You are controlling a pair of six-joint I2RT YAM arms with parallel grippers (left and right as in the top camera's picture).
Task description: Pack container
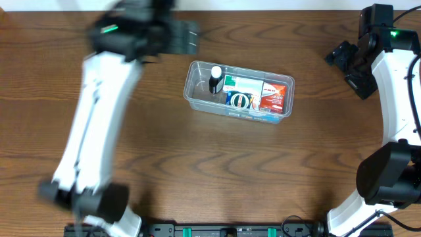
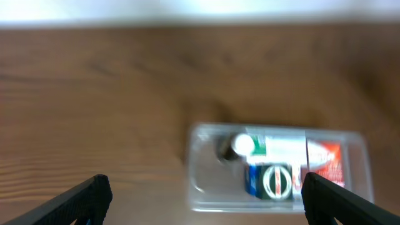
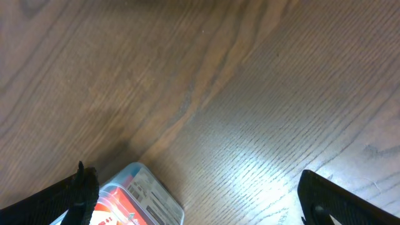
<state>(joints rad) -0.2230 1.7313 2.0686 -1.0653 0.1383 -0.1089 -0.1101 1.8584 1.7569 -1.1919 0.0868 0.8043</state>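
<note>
We find the left gripper (image 2: 206,180) spread wide, its two dark fingers (image 2: 94,197) at the lower corners of the left wrist view with nothing between them. From overhead the same gripper (image 1: 179,36) is smeared by blur and sits off the container's 10 o'clock corner, near it but apart.

The right gripper (image 3: 195,178) is also spread wide and carries nothing. Mostly bare wood shows between its fingers (image 3: 84,187). From overhead it (image 1: 345,60) hangs at about 2 o'clock from the container, well apart.

The container (image 1: 197,91), a clear shallow tub with rounded corners, rests flat on the brown wooden counter (image 1: 197,164) a little above the middle of the overhead view, its long side running from 9 to 3 o'clock. The left wrist view shows it (image 2: 199,181) whole though blurred. The right wrist view catches only one corner (image 3: 140,181) at the bottom edge.

Inside it, at the 9 o'clock end, stands a small dark bottle (image 1: 215,79) with a white cap. Just beside that lies a white-and-green box (image 1: 245,83), and at that box's 6 o'clock a blue carton (image 1: 238,100) with a white ring. A red-and-white packet (image 1: 273,97) fills the 3 o'clock end.
</note>
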